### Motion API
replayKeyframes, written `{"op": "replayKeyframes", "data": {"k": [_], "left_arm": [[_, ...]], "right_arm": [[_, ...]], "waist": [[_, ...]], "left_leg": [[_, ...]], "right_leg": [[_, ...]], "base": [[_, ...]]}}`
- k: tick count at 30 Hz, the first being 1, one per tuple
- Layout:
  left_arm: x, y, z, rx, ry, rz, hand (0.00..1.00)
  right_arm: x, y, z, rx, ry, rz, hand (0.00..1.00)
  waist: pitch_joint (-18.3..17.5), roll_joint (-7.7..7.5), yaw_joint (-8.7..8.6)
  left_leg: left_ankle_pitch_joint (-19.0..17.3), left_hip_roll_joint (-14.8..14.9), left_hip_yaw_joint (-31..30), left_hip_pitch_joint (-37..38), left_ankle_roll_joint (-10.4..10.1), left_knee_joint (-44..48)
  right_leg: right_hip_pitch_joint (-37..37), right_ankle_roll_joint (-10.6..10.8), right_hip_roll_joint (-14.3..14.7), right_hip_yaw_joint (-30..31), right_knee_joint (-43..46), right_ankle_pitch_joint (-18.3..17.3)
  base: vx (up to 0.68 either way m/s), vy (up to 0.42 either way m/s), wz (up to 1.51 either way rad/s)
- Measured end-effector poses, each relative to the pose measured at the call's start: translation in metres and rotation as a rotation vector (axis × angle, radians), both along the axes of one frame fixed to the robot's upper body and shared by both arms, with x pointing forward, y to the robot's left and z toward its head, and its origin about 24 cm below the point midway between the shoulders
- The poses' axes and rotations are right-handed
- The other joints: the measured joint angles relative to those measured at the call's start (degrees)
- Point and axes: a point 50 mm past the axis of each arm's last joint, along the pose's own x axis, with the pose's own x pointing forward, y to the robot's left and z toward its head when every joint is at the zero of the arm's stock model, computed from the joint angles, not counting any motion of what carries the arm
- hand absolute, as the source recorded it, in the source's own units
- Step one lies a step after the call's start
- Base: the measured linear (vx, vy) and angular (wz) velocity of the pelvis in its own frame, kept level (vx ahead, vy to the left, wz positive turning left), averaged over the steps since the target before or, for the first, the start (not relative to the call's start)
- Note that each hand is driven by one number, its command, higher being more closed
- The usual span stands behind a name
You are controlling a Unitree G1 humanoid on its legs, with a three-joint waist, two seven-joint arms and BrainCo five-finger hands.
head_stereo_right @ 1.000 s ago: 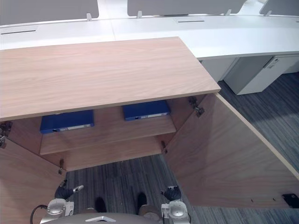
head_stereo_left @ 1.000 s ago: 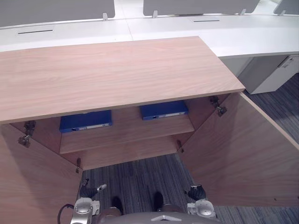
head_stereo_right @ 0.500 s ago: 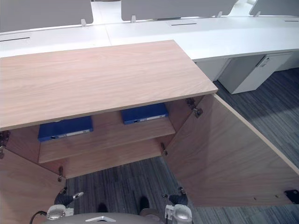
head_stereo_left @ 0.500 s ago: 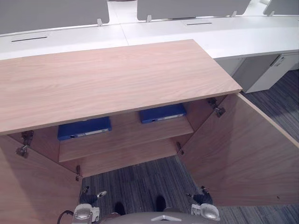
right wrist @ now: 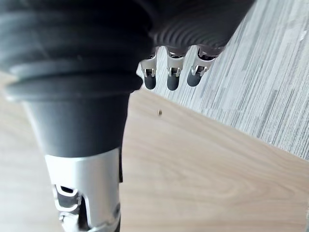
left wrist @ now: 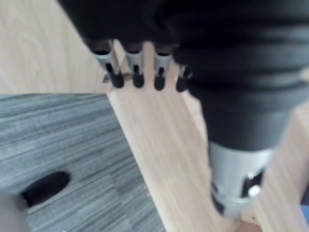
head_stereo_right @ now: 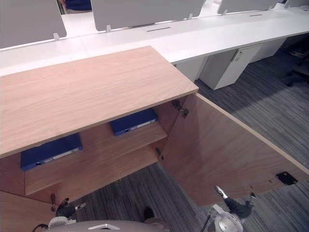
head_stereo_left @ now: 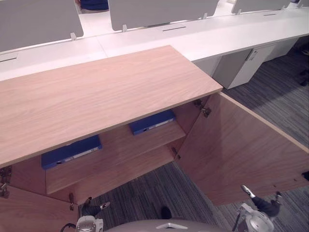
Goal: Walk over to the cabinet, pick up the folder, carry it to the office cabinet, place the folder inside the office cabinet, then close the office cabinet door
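Left eye view: a wooden cabinet (head_stereo_left: pixel 96 96) is seen from above with both doors swung wide.
Folders: two blue ones lie flat on the upper shelf (head_stereo_left: pixel 120 147), well apart. The left folder (head_stereo_left: pixel 70 151) sits toward the shelf's left end and the right folder (head_stereo_left: pixel 152 122) near the right wall. Neither hand touches them.
Right door (head_stereo_left: pixel 241 154): open toward the robot, its inner face showing.
Left door (head_stereo_left: pixel 24 215): open, at the lower left corner.
Left hand (head_stereo_left: pixel 90 209): low over the grey carpet (head_stereo_left: pixel 154 186) near the foot of the left door, holding nothing. In its wrist view the fingers (left wrist: pixel 136 72) hang straight in a row, with wood and carpet past them.
Right hand (head_stereo_left: pixel 263 205): low beside the right door's outer lower edge, holding nothing. Its fingers (right wrist: pixel 173 77) are straight and fully spread, with door panel and carpet past them.
Behind: a long white tabletop (head_stereo_left: pixel 193 38) with grey dividers (head_stereo_left: pixel 159 12).
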Motion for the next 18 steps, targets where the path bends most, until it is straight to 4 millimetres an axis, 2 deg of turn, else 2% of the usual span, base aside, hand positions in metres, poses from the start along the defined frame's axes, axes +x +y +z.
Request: {"op": "replayKeyframes", "data": {"k": [6,10,14,18], "left_arm": [[-0.011,-0.001,-0.002,0.000,0.027,-0.004,0.00],[-0.012,-0.001,-0.002,-0.007,0.031,-0.010,0.00],[-0.007,-0.006,-0.002,-0.024,0.023,-0.056,0.00],[-0.002,-0.006,-0.001,-0.025,0.010,-0.096,0.00]], "right_arm": [[-0.003,-0.022,0.021,-0.053,-0.122,-0.147,0.00],[-0.006,-0.039,0.030,-0.067,-0.182,-0.230,0.00],[0.004,-0.066,0.040,-0.099,-0.183,-0.228,0.00],[0.020,-0.084,0.049,-0.107,-0.200,-0.194,0.00]], "waist": [[-0.51,0.80,-0.90],[-0.36,2.10,-1.22],[0.14,3.24,-1.41],[0.85,4.37,-1.51]], "left_leg": [[-0.92,0.04,2.21,0.37,-0.17,0.01],[-1.83,0.15,2.98,0.23,-0.23,0.76],[-3.22,0.46,3.08,-0.66,0.24,3.14],[-3.46,0.46,2.75,-0.94,0.40,3.47]], "right_leg": [[-1.57,-0.12,0.44,2.18,1.86,-1.04],[-1.87,-0.15,0.57,2.72,2.02,-1.25],[-1.88,0.01,0.51,2.92,1.95,-1.37],[-1.88,0.04,0.63,2.76,1.63,-1.40]], "base": [[-0.02,-0.024,-0.21],[0.02,-0.029,-0.10],[0.03,-0.025,-0.04],[0.01,-0.040,-0.01]]}}
